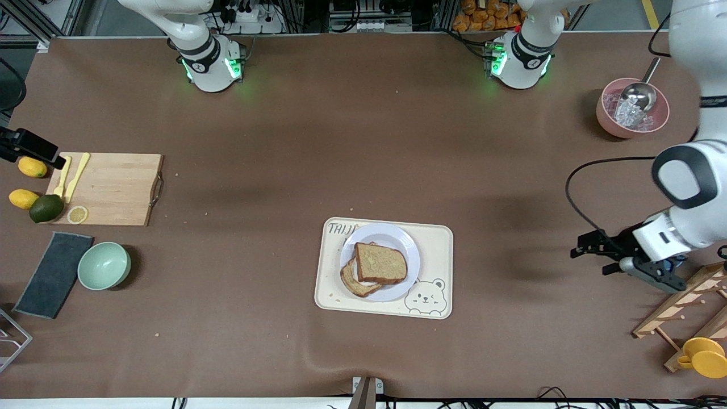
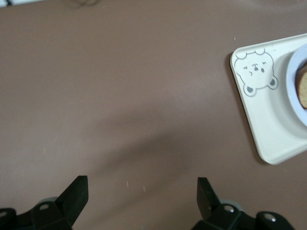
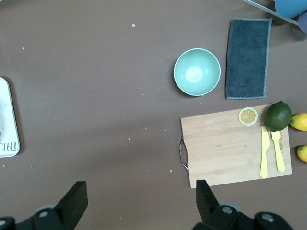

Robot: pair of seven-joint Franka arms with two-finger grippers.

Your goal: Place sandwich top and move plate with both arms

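While the sandwich top (image 1: 380, 262) already lies on the plate (image 1: 406, 244), resting askew over a lower slice that peeks out beneath it, both my grippers are bare. The plate sits on the cream tray (image 1: 437, 250) at the lower centre of the front view, crowding the corner away from the bear drawing.

My left gripper (image 1: 590, 245) hangs well above bare table at the right edge of that view, fingers spread wide with nothing between them; in its wrist view the fingers (image 2: 76, 194) frame only brown cloth, the tray corner at the upper right. My right gripper (image 3: 139, 199) is likewise wide open and holds nothing, looking down on the wooden cutting board (image 3: 230, 148), mint bowl (image 3: 197, 72) and grey cloth (image 3: 247, 57); in the front view only a sliver shows at the left edge.

As I judge it, the risk lies in the lift. The plate is smooth, glossy and thin-rimmed, so pads could slip. If my two arms rise unevenly, it tilts and the offset, porous bread slides off. Pinching too deep could catch the crust; grabbing the matte, rounded tray instead would be a mistake.
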